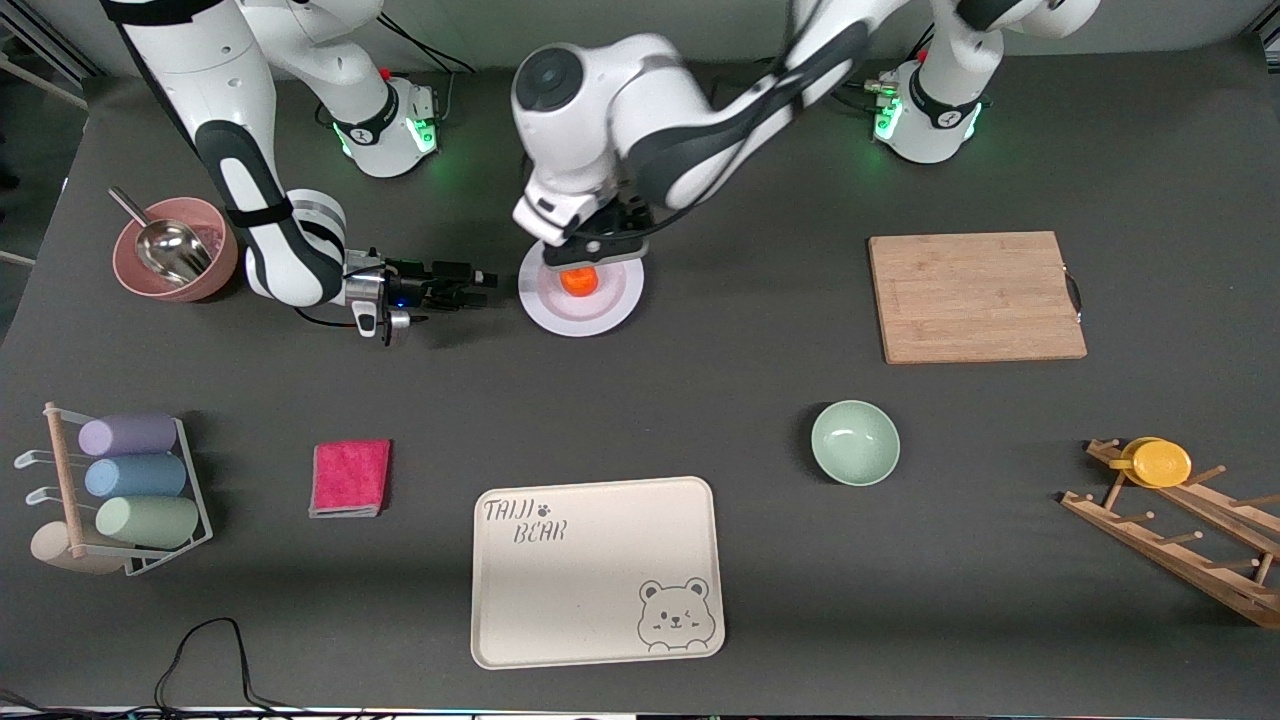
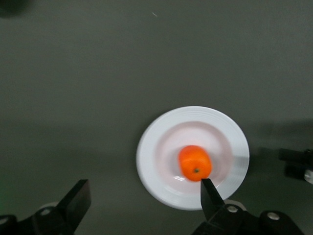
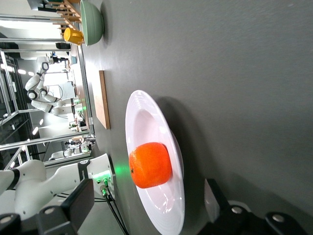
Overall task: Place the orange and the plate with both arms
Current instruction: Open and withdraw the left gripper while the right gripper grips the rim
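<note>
The white plate (image 1: 612, 303) lies on the dark table between the two arm bases. The orange (image 1: 579, 281) rests loose in the plate's middle. My left gripper (image 1: 582, 260) hangs high above the fruit, open. In the left wrist view its fingers (image 2: 209, 195) stand wide apart, one over the plate (image 2: 156, 147) beside the orange (image 2: 194, 162). My right gripper (image 1: 478, 283) lies low by the table, open, beside the plate toward the right arm's end and a little short of its rim. In the right wrist view it (image 3: 146, 205) faces the plate (image 3: 146, 117) edge-on, with the orange (image 3: 150, 165) on it.
A pink bowl with a metal scoop (image 1: 175, 260) stands by the right arm. A wooden cutting board (image 1: 975, 297) lies toward the left arm's end. Nearer the camera are a green bowl (image 1: 855, 442), a bear tray (image 1: 597, 570), a pink cloth (image 1: 350, 477), a cup rack (image 1: 130, 490) and a yellow cup (image 1: 1160, 462).
</note>
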